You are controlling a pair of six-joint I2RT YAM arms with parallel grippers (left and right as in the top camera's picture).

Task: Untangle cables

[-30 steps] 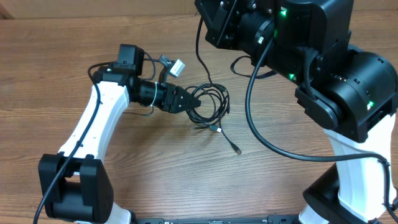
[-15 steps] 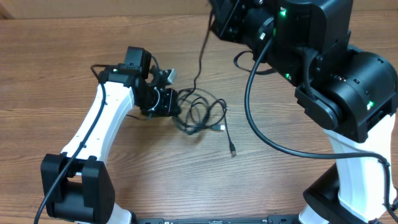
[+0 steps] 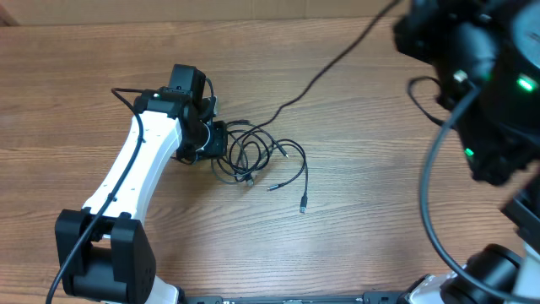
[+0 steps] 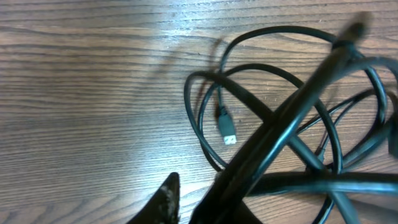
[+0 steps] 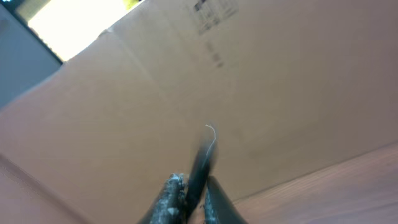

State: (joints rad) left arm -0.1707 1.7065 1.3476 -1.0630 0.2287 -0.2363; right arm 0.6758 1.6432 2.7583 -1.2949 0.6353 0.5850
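Observation:
The cables (image 3: pixel 253 156) lie as a loose tangle of thin black loops on the wooden table. My left gripper (image 3: pixel 218 139) is at the tangle's left edge. In the left wrist view my fingers (image 4: pixel 199 193) appear shut on one black cord (image 4: pixel 298 106), which runs diagonally over the loops, with a silvery plug (image 4: pixel 227 132) nearby. One long cable (image 3: pixel 329 63) runs from the tangle up to the top right. My right gripper (image 5: pixel 194 183) is shut on that cable (image 5: pixel 205 152), raised high; it is hidden in the overhead view. Loose plug ends (image 3: pixel 302 205) lie to the right of the tangle.
The right arm's black body (image 3: pixel 481 93) fills the right side of the overhead view, with its thick wire (image 3: pixel 426 211) hanging down. A cardboard wall (image 5: pixel 261 81) stands behind the table. Bare wood (image 3: pixel 363 211) lies to the right of the tangle.
My right arm has swung up and to the right, drawing one cable out long. My left gripper has pulled back left, and the tangle has shifted left with it.

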